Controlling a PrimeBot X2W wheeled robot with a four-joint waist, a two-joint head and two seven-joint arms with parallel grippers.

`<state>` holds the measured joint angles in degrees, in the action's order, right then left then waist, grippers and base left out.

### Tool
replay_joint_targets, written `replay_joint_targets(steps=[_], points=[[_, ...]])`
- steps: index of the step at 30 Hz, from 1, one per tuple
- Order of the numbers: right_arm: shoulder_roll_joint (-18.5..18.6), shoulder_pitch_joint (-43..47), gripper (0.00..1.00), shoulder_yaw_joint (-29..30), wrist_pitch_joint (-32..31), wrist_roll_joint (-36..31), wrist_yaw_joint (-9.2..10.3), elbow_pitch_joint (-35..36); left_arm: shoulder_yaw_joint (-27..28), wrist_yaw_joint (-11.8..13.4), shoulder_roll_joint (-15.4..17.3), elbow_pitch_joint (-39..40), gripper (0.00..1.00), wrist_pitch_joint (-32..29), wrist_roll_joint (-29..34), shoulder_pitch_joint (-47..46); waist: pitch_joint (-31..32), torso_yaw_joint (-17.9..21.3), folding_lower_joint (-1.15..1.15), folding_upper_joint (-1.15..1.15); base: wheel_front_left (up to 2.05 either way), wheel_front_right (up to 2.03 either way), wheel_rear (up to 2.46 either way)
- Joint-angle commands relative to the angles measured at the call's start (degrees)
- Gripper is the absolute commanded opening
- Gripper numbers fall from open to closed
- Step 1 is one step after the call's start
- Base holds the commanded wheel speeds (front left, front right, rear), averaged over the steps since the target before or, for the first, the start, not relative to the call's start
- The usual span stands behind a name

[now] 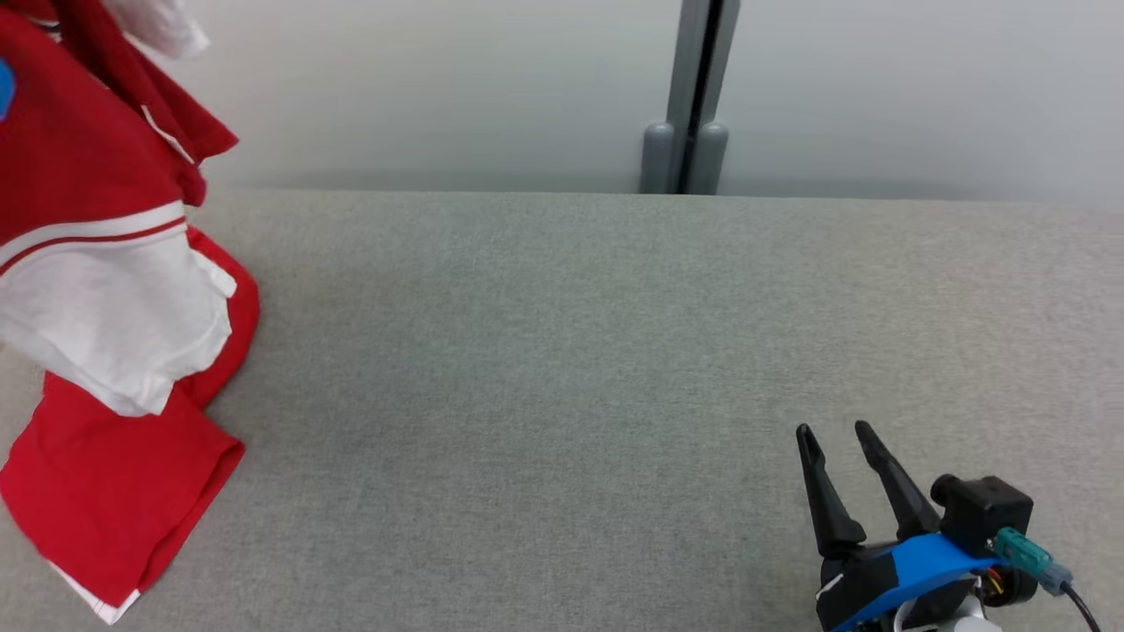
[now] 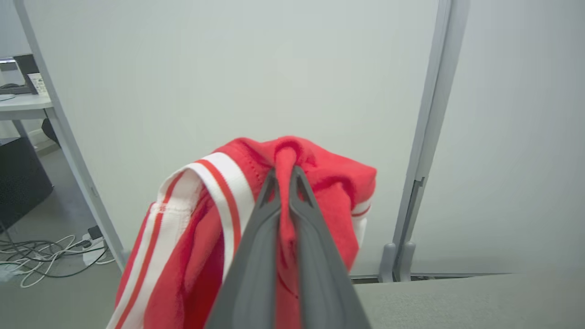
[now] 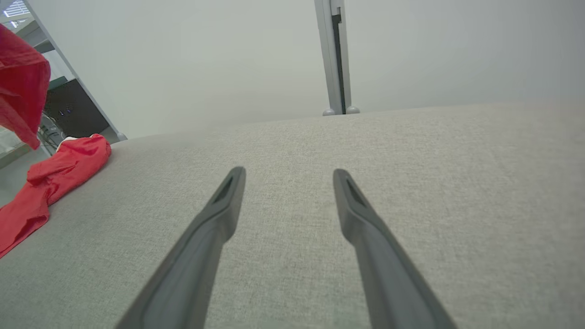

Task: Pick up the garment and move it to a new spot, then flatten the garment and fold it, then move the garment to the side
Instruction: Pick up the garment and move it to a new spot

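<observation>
The garment (image 1: 97,290) is red with white parts and red-and-white striped trim. It hangs at the far left of the head view, its lower part trailing on the grey table (image 1: 562,351). In the left wrist view my left gripper (image 2: 285,171) is shut on a bunched red fold of the garment (image 2: 329,183), which drapes down both sides of the fingers. My right gripper (image 1: 834,432) stands open low over the table at the lower right, nothing between its fingers (image 3: 228,192). The right wrist view shows the garment (image 3: 55,169) at the table's left end.
A pale partition wall with a grey upright post (image 1: 694,96) runs along the table's far edge. Beyond the table's left end are the floor, loose cables (image 2: 41,256), a dark cabinet (image 2: 18,178) and a desk (image 2: 23,103).
</observation>
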<state>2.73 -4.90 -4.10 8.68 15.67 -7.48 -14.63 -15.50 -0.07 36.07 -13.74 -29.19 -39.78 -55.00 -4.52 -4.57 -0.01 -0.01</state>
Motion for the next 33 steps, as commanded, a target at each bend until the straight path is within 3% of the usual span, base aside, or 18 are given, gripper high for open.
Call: replay_joint_targets(steps=[1,8,17,27,28,29,30,31,33], points=[[0.3,0.9,1.0,-0.1,0.2,0.2,-0.03,-0.2,-0.1,-0.2,-0.3,0.4,0.0,0.0,0.0,-0.7,2.4,2.6,0.01,0.01,0.0,0.0,0.0],[0.3,1.0,1.0,-0.3,0.8,0.7,-0.03,-1.8,-2.5,-1.5,-5.6,4.2,0.0,0.8,-2.0,-2.5,4.4,9.4,0.01,0.01,0.0,0.0,0.0],[0.3,0.3,1.0,-0.9,0.5,1.1,-0.03,-1.6,-6.4,-3.0,-14.0,5.4,0.0,3.6,-6.2,4.5,3.8,17.1,0.01,0.01,0.0,0.0,0.0],[0.3,-0.8,1.0,-2.0,0.7,1.6,-0.03,-0.9,-15.7,-4.0,-19.0,-4.6,0.0,9.1,-1.7,16.2,0.8,20.7,0.01,0.01,0.0,0.0,0.0],[0.3,-0.9,1.0,-2.0,0.7,1.6,-0.03,-1.0,-16.1,-3.9,-20.1,-6.5,0.11,10.4,-1.9,17.6,0.7,20.7,0.01,0.01,0.0,0.0,0.0],[0.3,-0.9,1.0,-1.8,0.8,1.7,-0.03,-1.0,-16.6,-3.7,-20.9,-8.1,0.35,12.2,-1.1,18.5,0.5,20.6,0.01,0.01,0.0,0.0,0.0],[0.3,-1.0,1.0,-1.9,0.8,2.0,-0.03,-1.1,-17.2,-3.6,-21.5,-10.0,0.75,13.7,-0.5,19.4,0.4,20.4,0.01,0.01,0.0,0.0,0.0],[0.3,-1.0,1.0,-1.9,0.8,2.3,-0.03,-1.2,-17.2,-3.3,-22.6,-12.1,1.0,15.2,-1.0,21.0,0.4,20.3,0.01,0.01,0.0,0.0,0.0],[0.3,-1.0,1.0,-1.6,0.9,2.0,-0.03,-1.3,-17.9,-2.8,-23.8,-15.4,1.0,18.9,0.5,22.7,0.5,19.9,0.01,0.01,0.0,0.0,0.0]])
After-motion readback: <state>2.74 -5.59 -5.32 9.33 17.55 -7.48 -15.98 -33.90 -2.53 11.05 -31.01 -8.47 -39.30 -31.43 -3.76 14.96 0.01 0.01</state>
